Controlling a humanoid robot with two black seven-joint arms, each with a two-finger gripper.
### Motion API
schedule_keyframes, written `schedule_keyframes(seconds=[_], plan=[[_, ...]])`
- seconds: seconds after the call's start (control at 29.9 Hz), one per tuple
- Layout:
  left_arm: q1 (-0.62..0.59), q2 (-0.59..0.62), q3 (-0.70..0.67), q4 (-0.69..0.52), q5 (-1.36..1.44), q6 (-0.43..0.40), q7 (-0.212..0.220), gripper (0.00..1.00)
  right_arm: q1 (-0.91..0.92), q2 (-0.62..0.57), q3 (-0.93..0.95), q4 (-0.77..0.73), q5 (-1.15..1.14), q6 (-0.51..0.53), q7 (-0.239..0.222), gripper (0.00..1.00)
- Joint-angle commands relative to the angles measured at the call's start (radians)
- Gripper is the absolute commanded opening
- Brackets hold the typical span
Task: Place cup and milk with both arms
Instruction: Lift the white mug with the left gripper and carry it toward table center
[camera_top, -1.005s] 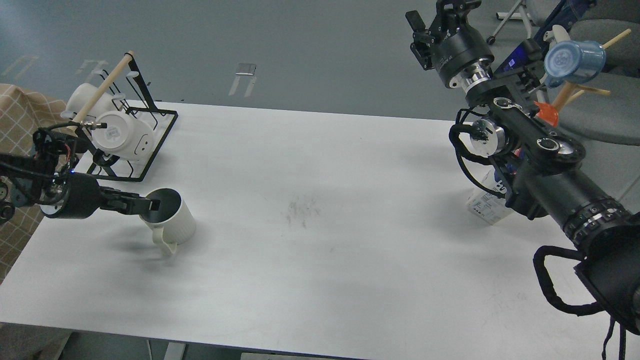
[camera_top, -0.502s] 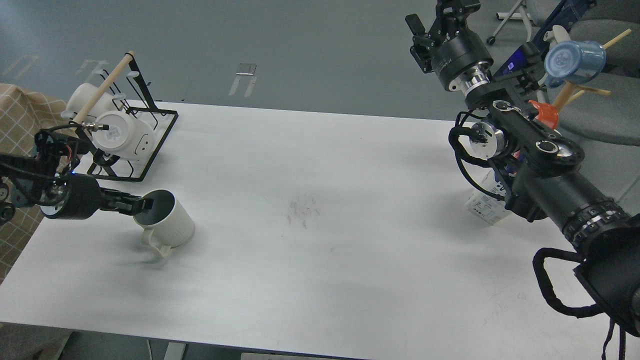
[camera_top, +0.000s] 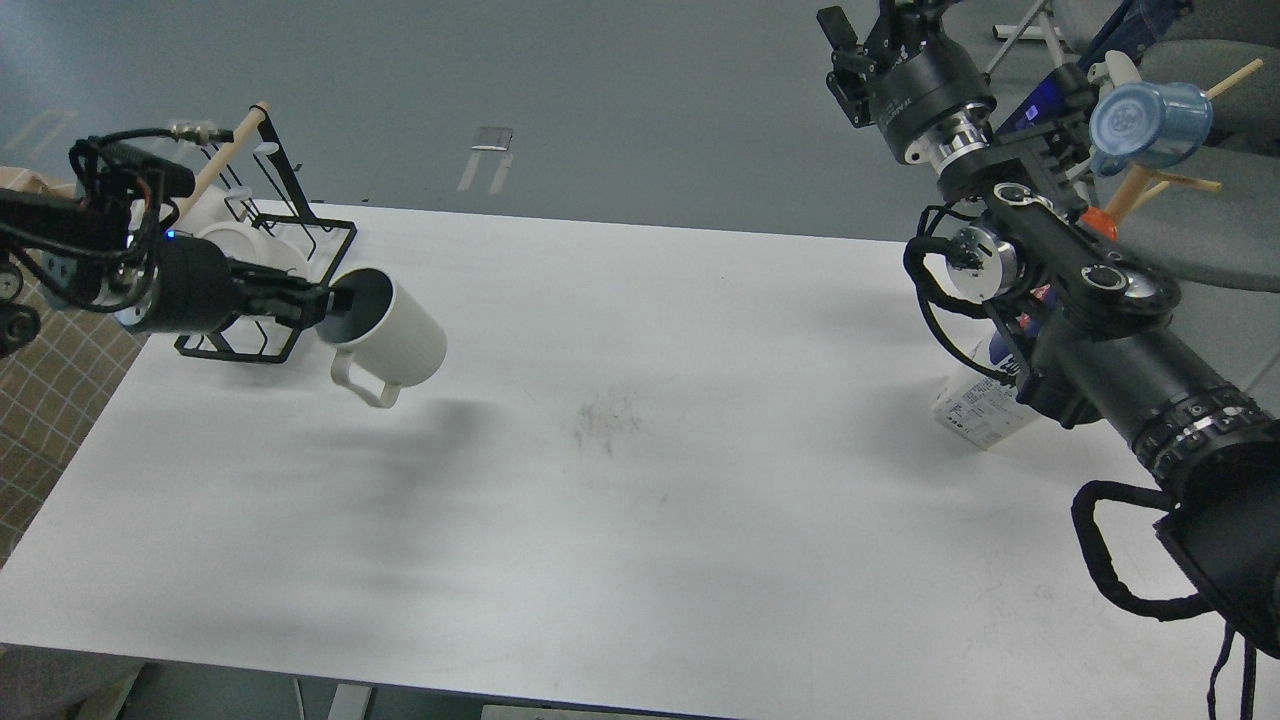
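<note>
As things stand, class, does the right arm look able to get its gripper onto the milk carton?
Probably not without repositioning. The right gripper is raised far beyond the table edge, and that arm's own elbow lies over the milk carton, hiding most of it.

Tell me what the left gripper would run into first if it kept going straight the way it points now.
The left gripper points rightward over the table, shut on the cup by its rim. Beyond the cup, the way slants down into the table top; the milk sits far off and seemingly lower, though depth is unclear.
</note>
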Motion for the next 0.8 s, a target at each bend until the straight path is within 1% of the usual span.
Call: schedule_keyframes(seconds=[0.0, 0.07, 0.13, 0.23, 0.27, 0.37, 0.44, 0.47, 0.54, 0.57, 0.64, 0.7, 0.77], plan=[[-0.102, -0.095, 0.002, -0.011, -0.024, 0.0, 0.0, 0.0, 0.046, 0.0, 0.0, -0.013, 0.0, -0.008, 0.0, 0.99], [-0.12, -0.174, 0.005, 0.004, -0.025, 0.0, 0.0, 0.0, 0.085, 0.0, -0.002, -0.018, 0.0, -0.028, 0.0, 0.99], [-0.12, -0.208, 0.008, 0.01, -0.024, 0.0, 0.0, 0.0, 0.102, 0.0, -0.002, -0.018, 0.0, -0.036, 0.0, 0.99], [-0.113, -0.324, 0.014, 0.042, -0.018, 0.0, 0.0, 0.0, 0.129, 0.006, -0.003, -0.025, -0.001, -0.045, 0.0, 0.99], [-0.107, -0.372, 0.017, 0.07, -0.013, 0.0, 0.0, 0.0, 0.138, 0.011, -0.003, -0.036, -0.001, -0.045, 0.0, 0.99], [-0.1, -0.438, 0.019, 0.136, -0.004, 0.0, 0.0, 0.0, 0.148, 0.014, -0.003, -0.048, -0.001, -0.045, 0.0, 0.99], [-0.093, -0.513, 0.02, 0.235, 0.013, 0.0, 0.0, 0.0, 0.146, 0.015, -0.003, -0.048, -0.001, -0.045, 0.0, 0.99], [-0.091, -0.532, 0.022, 0.262, 0.015, 0.0, 0.0, 0.0, 0.145, 0.017, -0.003, -0.048, -0.001, -0.045, 0.0, 0.99], [-0.1, -0.598, 0.096, 0.356, 0.019, 0.0, 0.0, 0.0, 0.139, 0.018, -0.003, -0.048, -0.001, -0.045, 0.0, 0.99], [-0.1, -0.598, 0.097, 0.357, 0.019, 0.0, 0.0, 0.0, 0.139, 0.018, -0.003, -0.048, -0.001, -0.045, 0.0, 0.99], [-0.106, -0.63, 0.179, 0.406, 0.018, 0.0, 0.0, 0.0, 0.136, 0.02, -0.003, -0.047, -0.001, -0.045, 0.0, 0.99], [-0.105, -0.639, 0.21, 0.418, 0.018, 0.0, 0.0, 0.0, 0.132, 0.02, -0.003, -0.047, -0.001, -0.045, 0.0, 0.99], [-0.1, -0.641, 0.214, 0.421, 0.018, 0.0, 0.0, 0.0, 0.129, 0.02, -0.005, -0.047, 0.0, -0.045, 0.0, 0.99]])
